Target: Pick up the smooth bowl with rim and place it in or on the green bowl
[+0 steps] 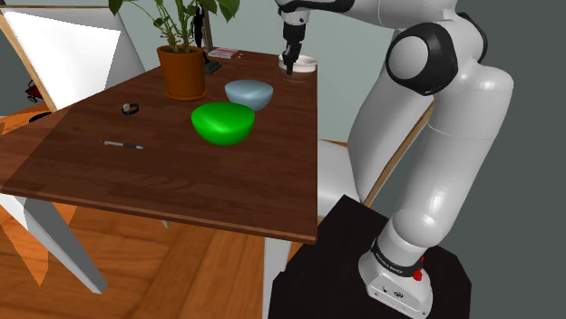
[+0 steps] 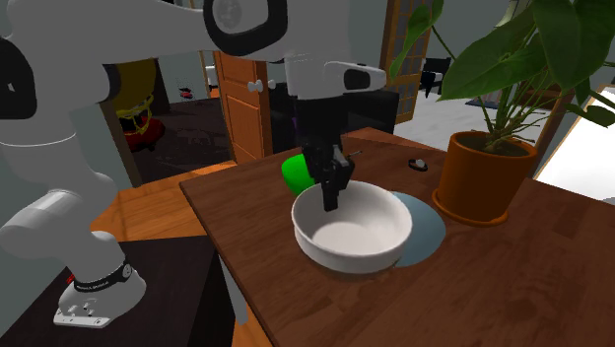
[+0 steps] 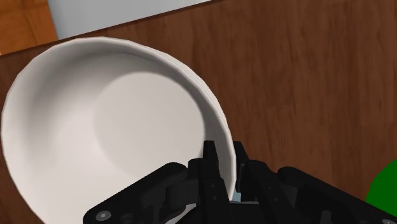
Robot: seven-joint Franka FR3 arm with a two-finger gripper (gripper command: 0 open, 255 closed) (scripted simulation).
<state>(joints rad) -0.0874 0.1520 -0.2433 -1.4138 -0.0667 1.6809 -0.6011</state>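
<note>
A smooth white bowl [image 2: 353, 229] with a rim stands near the table's far corner in the shoulder view, where the white bowl [image 1: 306, 63] is partly hidden by the hand. My black gripper [image 2: 332, 197] comes down from above and is shut on the bowl's rim, one finger inside the wall and one outside. In the wrist view the fingers [image 3: 216, 167] clasp the rim of the white bowl [image 3: 114, 140]. The green bowl [image 1: 222, 122] sits nearer the table's middle, apart from the gripper [image 1: 289, 65]. I cannot tell whether the white bowl is off the table.
A pale blue bowl [image 1: 249, 92] stands between the green and white bowls. A potted plant in a brown pot [image 1: 182, 72], a small dark object [image 1: 131, 109], a pen [image 1: 122, 144] and a book [image 1: 224, 53] lie on the wooden table [image 1: 181, 186].
</note>
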